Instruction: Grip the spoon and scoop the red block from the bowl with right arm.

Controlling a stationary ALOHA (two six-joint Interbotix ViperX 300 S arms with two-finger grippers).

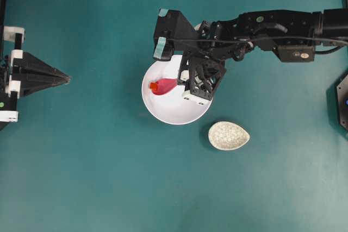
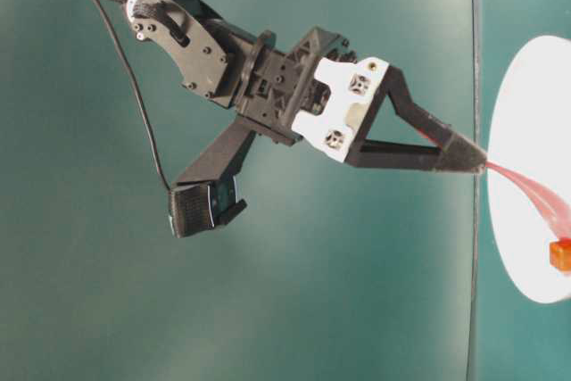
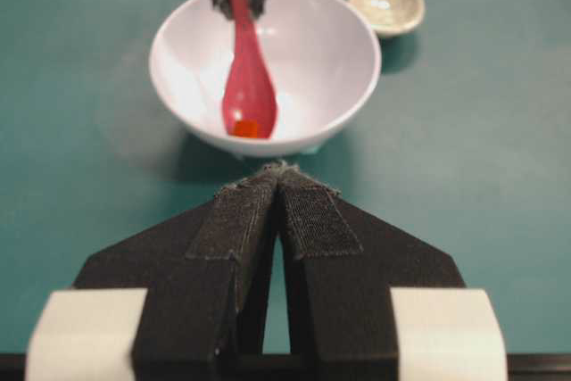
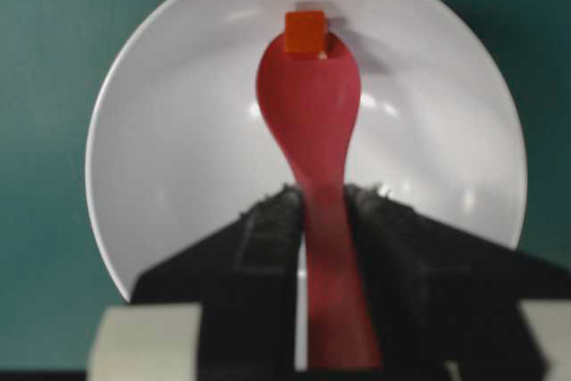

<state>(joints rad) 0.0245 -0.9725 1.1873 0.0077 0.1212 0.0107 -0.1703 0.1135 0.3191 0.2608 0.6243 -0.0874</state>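
My right gripper (image 4: 326, 198) is clamped on the spoon (image 4: 314, 122) handle, holding its scoop inside the bowl (image 4: 178, 158) ahead of my fingers. The red block (image 4: 304, 31) sits at the scoop's far tip.

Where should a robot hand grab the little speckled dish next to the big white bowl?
Probably by the speckled dish's thin rim, coming straight down from above. It sits open side up, shallow and egg-shaped, so one finger could go inside, one outside, across the pointed end, away from the bowl.

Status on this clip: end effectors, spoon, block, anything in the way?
Right end effector shut on spoon. Left end effector shut, empty. Block at spoon's tip, inside bowl. Nothing in the way.
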